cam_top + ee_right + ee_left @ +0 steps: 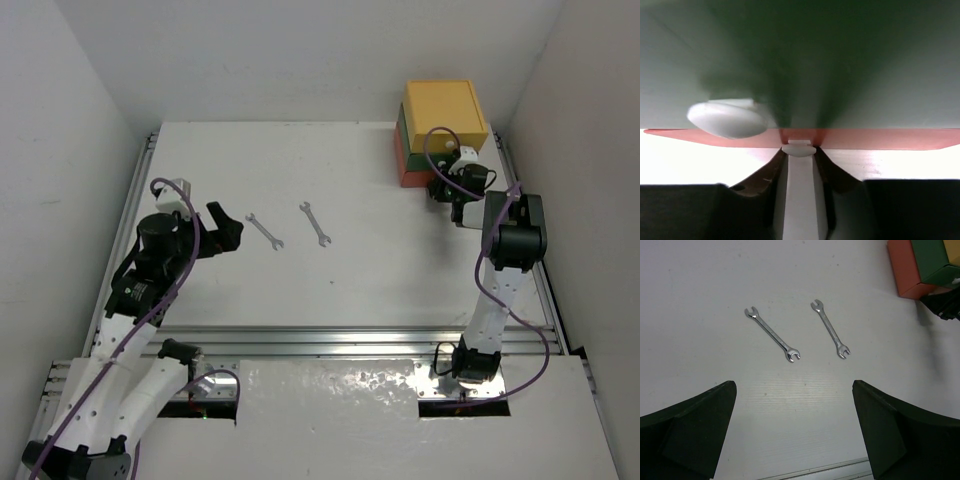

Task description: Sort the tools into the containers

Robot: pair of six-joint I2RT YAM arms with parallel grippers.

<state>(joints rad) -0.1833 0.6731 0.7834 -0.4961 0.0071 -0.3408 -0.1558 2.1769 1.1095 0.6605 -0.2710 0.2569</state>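
my right gripper (799,156) flanks the red-orange drawer's knob (799,148), green drawer's knob (727,119) at ten o'clock; whether it's clamped i cannot tell. squeeze centred, pull straight back.

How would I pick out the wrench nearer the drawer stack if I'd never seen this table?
On the white table, a stack of coloured drawers fills the far right corner. Two thin silver wrenches lie near the middle, side by side. Yours is the right-hand wrench, the one closer to the stack, not the left-hand wrench.
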